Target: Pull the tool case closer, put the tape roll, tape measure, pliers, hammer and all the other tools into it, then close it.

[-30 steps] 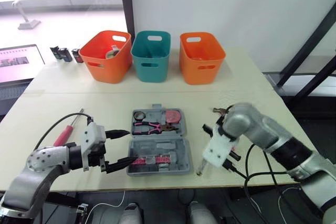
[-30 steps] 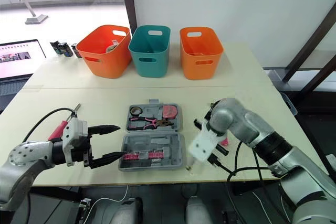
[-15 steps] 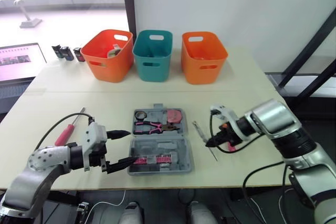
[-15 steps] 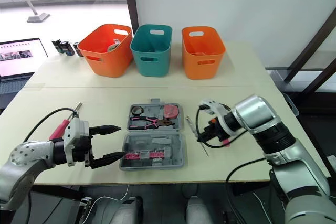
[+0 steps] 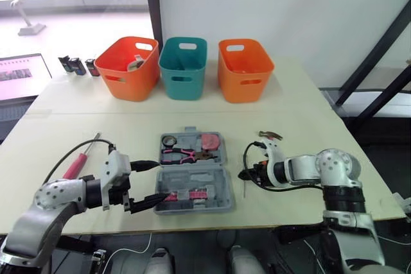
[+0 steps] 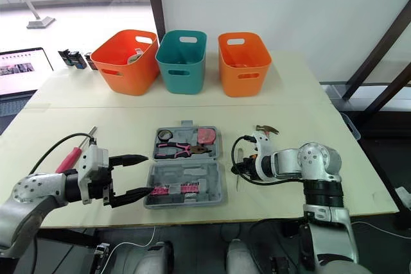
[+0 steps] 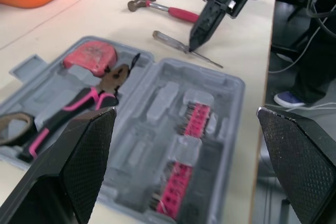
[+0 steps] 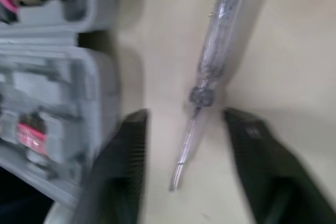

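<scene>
The grey tool case [image 5: 192,172] lies open at the table's middle. Its far half holds the tape roll [image 5: 170,140], pink tape measure [image 5: 210,141] and pink-handled pliers [image 5: 186,154]; the near half holds pink bits [image 5: 189,194]. My left gripper [image 5: 151,183] stands open at the case's front left corner, holding nothing. My right gripper [image 5: 247,174] is open low over the table just right of the case, its fingers [image 8: 123,171] straddling a clear-handled screwdriver [image 8: 231,35] that lies on the table. The hammer [image 7: 163,8] lies behind the right gripper. A red screwdriver [image 5: 78,163] lies far left.
Three bins stand along the back: orange [image 5: 128,67], teal [image 5: 183,67], orange [image 5: 244,70]. A laptop [image 5: 22,75] and small dark items [image 5: 77,65] sit at the back left. The table's front edge runs just below the case.
My right arm has swung down to the table beside the case and its gripper has opened around the clear screwdriver on the table. The left arm has stayed put.
</scene>
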`<state>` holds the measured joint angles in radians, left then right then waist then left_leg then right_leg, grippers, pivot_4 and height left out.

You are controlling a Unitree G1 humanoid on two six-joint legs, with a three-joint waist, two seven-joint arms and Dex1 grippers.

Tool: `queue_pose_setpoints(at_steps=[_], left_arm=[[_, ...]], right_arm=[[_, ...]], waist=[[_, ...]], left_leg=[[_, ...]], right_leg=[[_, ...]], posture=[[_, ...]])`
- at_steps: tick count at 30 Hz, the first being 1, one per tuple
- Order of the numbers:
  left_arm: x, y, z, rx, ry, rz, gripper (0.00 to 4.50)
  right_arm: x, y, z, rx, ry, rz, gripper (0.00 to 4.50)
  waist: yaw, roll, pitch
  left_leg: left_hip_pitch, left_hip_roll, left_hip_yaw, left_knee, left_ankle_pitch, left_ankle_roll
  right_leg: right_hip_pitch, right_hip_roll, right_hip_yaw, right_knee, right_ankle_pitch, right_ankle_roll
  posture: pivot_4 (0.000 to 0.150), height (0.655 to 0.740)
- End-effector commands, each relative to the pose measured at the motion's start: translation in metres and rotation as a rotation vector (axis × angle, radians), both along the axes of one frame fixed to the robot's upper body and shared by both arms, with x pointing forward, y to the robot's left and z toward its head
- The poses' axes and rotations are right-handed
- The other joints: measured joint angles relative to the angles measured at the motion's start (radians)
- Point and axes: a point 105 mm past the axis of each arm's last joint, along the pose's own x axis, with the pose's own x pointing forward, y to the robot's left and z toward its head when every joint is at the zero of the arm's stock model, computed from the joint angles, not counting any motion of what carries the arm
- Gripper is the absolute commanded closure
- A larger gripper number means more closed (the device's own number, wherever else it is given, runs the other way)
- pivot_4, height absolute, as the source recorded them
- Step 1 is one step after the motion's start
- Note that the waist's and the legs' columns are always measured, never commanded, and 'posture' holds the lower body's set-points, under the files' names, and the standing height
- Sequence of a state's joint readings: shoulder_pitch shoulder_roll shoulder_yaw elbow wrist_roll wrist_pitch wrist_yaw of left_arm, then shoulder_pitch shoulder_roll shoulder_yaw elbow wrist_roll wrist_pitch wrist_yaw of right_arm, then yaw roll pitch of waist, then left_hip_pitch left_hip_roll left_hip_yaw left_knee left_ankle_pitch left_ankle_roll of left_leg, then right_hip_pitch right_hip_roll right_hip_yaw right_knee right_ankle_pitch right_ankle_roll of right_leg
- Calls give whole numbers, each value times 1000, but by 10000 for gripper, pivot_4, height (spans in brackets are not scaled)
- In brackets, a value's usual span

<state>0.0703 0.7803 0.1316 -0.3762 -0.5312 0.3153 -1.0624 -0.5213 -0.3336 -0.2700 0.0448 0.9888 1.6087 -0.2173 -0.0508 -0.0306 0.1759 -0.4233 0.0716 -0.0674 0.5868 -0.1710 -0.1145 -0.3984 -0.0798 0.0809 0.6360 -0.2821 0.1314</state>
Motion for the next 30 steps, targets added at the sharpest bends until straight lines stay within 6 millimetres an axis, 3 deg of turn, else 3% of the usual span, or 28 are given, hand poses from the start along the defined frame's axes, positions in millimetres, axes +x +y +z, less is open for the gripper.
queue_pose_setpoints(at_steps=[1,8,13,18,24,30], left_arm=[[-2,3,9,10,-46,-4,0],[-1,6,10,12,-41,0,0],[0,6,10,15,-36,-7,0],[2,8,12,27,-36,-11,0],[4,9,16,32,-39,-18,0],[4,11,20,43,-46,-19,0]], right_arm=[[-7,-17,7,-108,-72,-75,481],[-30,-6,31,-294,-307,-51,481],[-35,17,41,-339,-483,-43,481],[-37,23,28,-354,-514,-81,481],[-21,18,7,-402,-579,-138,481],[-25,19,-33,-397,-506,-187,481]], waist=[[9,1,0],[4,6,2],[0,6,2],[7,6,2],[6,6,2],[6,5,2]], left_leg=[[0,0,0,1,0,0],[-8,-1,-1,-1,-1,2],[-8,-1,-2,-2,-1,2],[-8,-1,-1,-1,-1,2],[-8,-1,-1,-1,-1,2],[-8,-1,-1,-3,-1,2]], right_leg=[[0,0,0,-1,0,0],[-6,0,0,-3,0,0],[-8,1,0,-2,0,0],[-7,0,1,-3,0,0],[-7,0,1,-4,0,-1],[-8,0,1,-4,0,0]], posture=[[1500,7400],[1500,7400],[1500,7400],[1500,7400],[1500,7400],[1500,7400]])
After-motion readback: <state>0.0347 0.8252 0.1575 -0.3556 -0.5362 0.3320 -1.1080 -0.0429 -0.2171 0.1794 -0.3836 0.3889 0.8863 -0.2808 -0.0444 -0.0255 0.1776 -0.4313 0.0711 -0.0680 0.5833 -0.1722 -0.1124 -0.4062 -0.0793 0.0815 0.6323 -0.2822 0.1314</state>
